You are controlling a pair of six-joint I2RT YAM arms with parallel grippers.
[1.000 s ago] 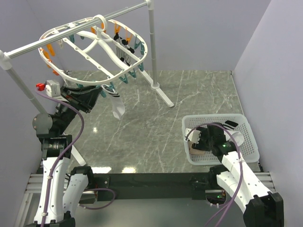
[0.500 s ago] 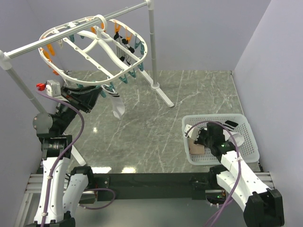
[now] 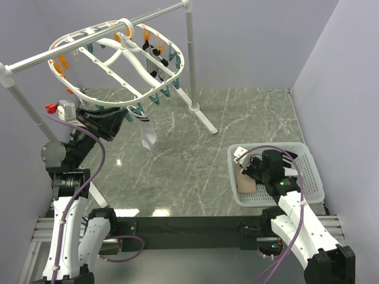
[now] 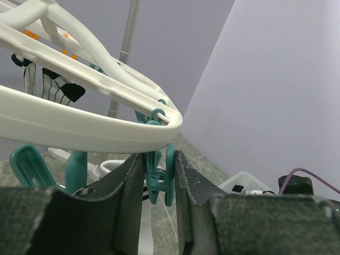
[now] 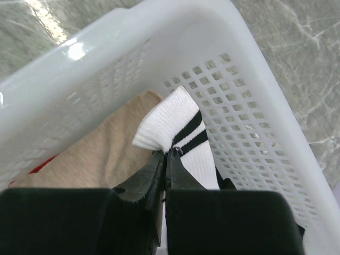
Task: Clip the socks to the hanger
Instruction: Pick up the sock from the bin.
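Overhead camera faces down; left wrist close under hanger [image 4: 79,133], right over basket [image 5: 244,127]

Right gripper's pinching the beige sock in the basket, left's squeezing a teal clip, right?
No: the right gripper pinches the white black-striped sock, not the beige sock beside it; see right wrist view. The left gripper does squeeze a teal clip.

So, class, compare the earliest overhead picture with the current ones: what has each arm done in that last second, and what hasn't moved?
The right gripper closed inside the basket, pinching the cuff of a white sock with black stripes, and its wrist turned slightly. The left gripper stayed shut on a teal clip under the hanger. The hanger and the hanging sock did not move.
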